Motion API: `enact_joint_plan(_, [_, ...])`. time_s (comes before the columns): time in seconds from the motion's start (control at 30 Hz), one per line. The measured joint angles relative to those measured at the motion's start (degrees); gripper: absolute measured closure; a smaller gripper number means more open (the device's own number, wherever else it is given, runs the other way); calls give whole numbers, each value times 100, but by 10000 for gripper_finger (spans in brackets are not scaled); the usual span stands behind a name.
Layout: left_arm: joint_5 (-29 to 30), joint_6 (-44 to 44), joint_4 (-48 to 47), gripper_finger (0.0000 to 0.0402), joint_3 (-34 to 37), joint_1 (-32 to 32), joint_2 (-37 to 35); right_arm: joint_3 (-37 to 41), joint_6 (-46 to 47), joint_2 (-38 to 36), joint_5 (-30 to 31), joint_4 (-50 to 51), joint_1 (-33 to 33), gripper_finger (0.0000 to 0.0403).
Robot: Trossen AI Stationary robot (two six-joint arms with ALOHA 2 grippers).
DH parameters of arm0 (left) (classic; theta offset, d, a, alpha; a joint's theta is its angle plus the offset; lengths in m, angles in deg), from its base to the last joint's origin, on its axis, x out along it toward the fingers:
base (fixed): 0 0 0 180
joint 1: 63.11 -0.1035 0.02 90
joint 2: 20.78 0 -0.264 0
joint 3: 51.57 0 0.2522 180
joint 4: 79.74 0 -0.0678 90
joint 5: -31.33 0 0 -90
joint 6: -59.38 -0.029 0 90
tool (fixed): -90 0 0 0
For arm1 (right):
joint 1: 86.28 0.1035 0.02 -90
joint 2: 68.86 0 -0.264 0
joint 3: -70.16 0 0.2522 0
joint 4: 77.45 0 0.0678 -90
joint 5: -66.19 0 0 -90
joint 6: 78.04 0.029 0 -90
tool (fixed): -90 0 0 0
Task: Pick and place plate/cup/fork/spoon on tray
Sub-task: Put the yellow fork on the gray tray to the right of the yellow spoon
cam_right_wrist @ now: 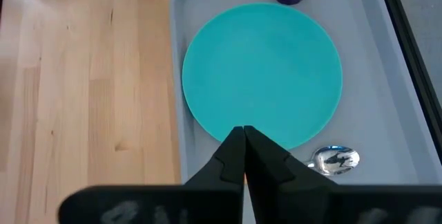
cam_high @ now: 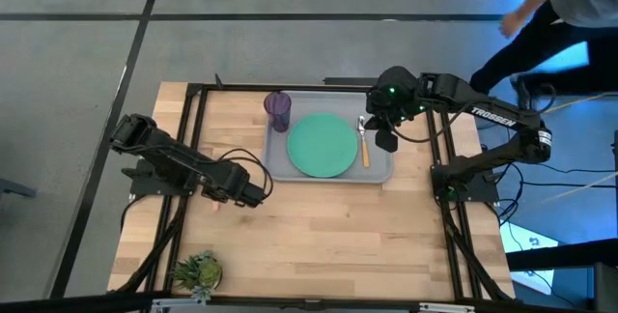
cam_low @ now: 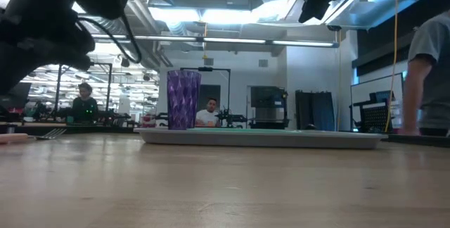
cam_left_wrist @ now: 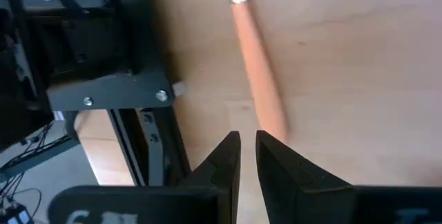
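Observation:
The grey tray (cam_high: 281, 163) lies at the far middle of the table. On it lies the mint-green plate (cam_high: 322, 146), with the purple cup (cam_high: 278, 110) standing at the tray's far left corner and the orange-handled spoon (cam_high: 363, 147) lying right of the plate. The fork (cam_left_wrist: 257, 72) lies on the bare wood left of the tray, also seen as the fork (cam_low: 35, 136) at table height. My left gripper (cam_high: 259, 195) hangs above the fork's handle end, fingers (cam_left_wrist: 228, 155) a narrow gap apart. My right gripper (cam_right_wrist: 243, 137) is shut and empty, high over the tray's right end.
Black frame rails (cam_high: 193, 129) run along the table's left and right sides. A small green plant (cam_high: 198, 271) sits at the near left corner. A person (cam_high: 550, 14) moves beyond the far right corner. Bare wood spreads across the near half.

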Motion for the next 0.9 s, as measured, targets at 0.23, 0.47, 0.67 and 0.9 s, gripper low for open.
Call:
enact_joint_plan(0.23, [-225,-654,3,371,66,-32,0,0,1,0,-1,1,0,392])
enact_joint_plan(0.47, [-236,-1116,-120,388,66,-393,0,0,-9,0,-1,1,0,391])
enact_joint_plan(0.67, [-73,-1654,-290,374,66,-828,0,0,-13,2,-1,1,0,391])
enact_joint_plan(0.9, [-6,-2214,-193,361,139,-1314,0,0,-13,2,-1,3,0,391])
